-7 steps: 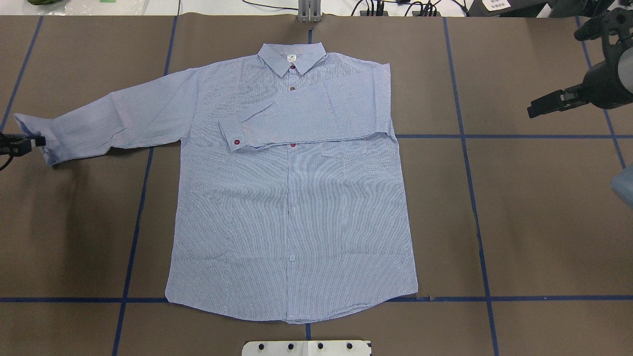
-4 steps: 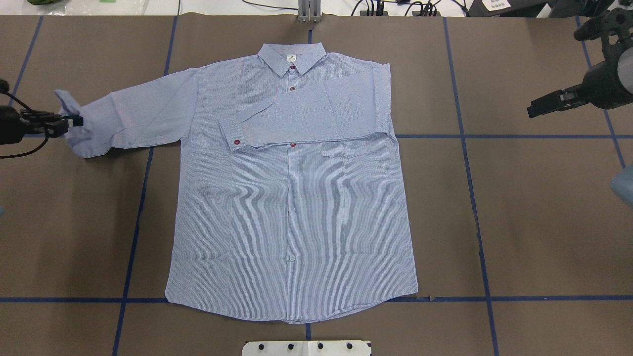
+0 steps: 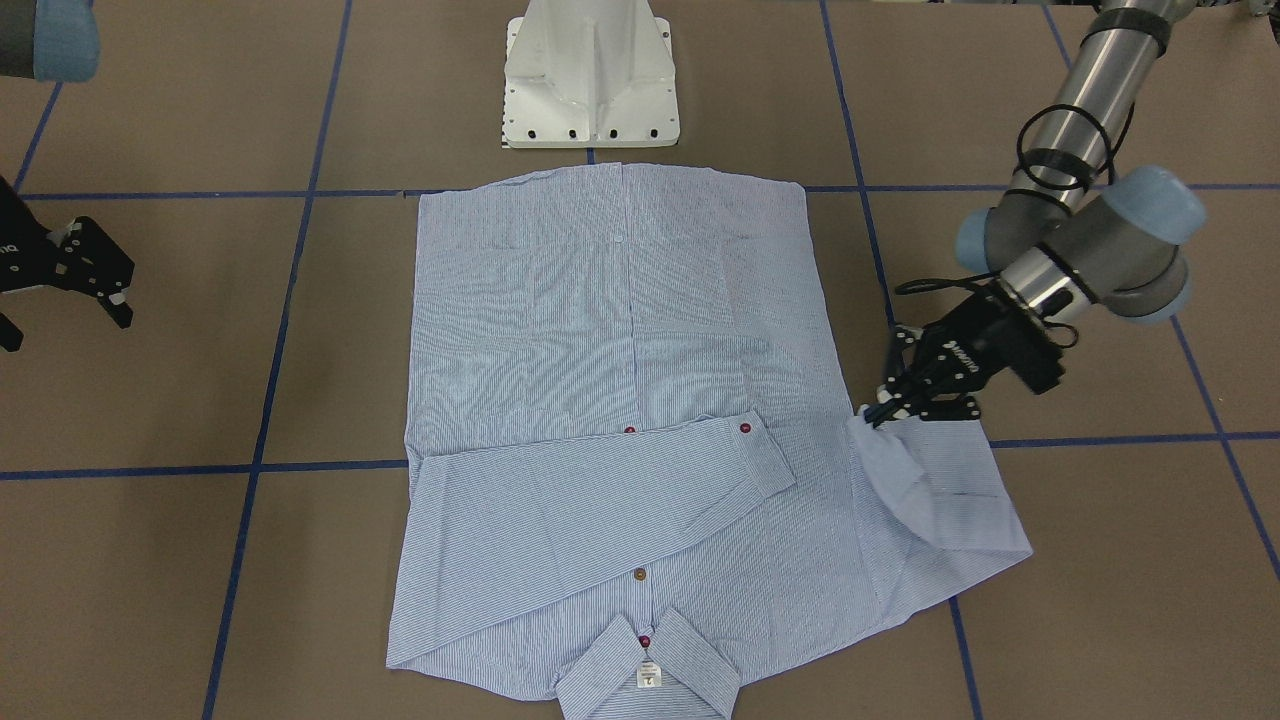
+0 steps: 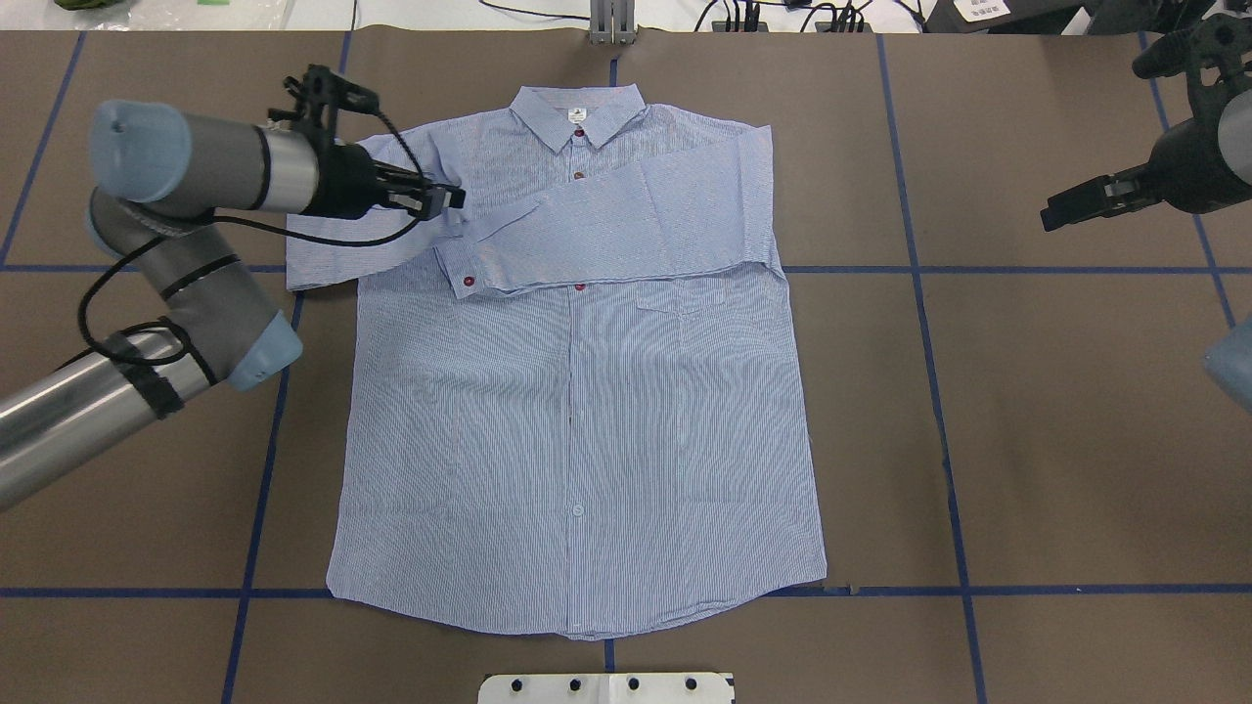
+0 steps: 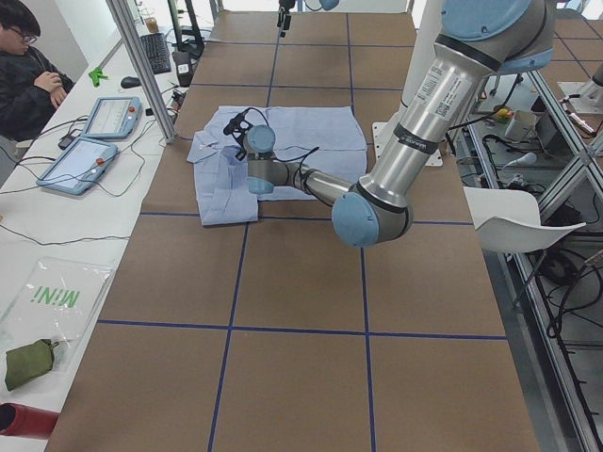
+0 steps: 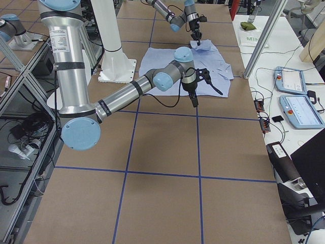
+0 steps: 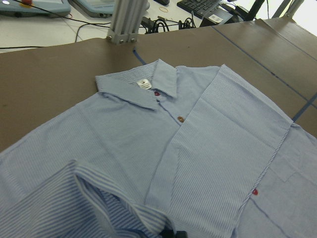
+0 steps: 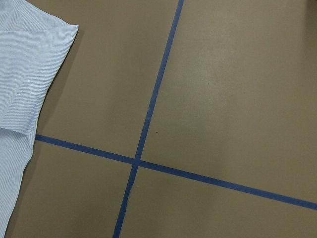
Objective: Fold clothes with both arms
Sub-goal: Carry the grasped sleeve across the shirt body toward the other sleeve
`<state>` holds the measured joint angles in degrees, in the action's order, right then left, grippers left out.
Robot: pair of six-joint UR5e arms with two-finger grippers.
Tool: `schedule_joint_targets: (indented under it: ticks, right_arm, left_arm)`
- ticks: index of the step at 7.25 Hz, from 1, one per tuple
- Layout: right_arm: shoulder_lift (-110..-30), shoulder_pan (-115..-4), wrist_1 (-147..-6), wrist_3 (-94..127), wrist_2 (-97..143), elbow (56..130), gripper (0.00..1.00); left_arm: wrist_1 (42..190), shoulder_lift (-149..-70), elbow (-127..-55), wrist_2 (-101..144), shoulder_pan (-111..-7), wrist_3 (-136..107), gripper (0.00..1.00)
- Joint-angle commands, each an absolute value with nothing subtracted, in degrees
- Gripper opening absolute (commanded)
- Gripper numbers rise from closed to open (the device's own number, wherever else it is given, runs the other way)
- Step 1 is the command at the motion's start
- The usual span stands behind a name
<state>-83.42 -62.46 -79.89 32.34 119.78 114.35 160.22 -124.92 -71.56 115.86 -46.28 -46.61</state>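
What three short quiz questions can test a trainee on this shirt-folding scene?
1. True or false: the right gripper is holding the shirt.
2. What does the left gripper grip? A. the collar B. a sleeve end C. the bottom hem
3. What colour is the cuff button on the folded sleeve that lies across the chest?

Key: 1. False; it is open and away from the shirt. 2. B. 3. Red.
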Motion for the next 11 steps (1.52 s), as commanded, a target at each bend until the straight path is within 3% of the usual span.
schedule_joint_targets:
  ticks: [1, 7, 8, 9, 11]
  right_arm:
    - [-83.23, -62.4, -79.89, 32.43, 119.71, 114.26, 1.0]
    - [-83.14, -62.4, -79.89, 32.52, 119.62, 114.26, 1.0]
    - [-83.14, -62.4, -79.89, 32.43, 119.62, 114.08, 1.0]
    - [-83.14, -62.32, -79.89, 32.43, 119.62, 113.65, 1.0]
    - [-83.14, -62.31, -79.89, 33.91, 119.62, 113.99, 1.0]
  left_arm:
    - [147.54, -135.04, -71.46, 111.46, -42.72, -52.53, 0.0]
    - [140.04, -140.52, -71.19, 102.77, -33.94, -54.49, 0.0]
    - [138.7, -141.15, -71.28, 102.31, -33.23, -55.01, 0.14]
    - [139.21, -140.72, -71.28, 102.04, -32.87, -56.59, 0.99]
    - [138.44, -140.54, -71.72, 93.32, -31.12, -57.33, 1.0]
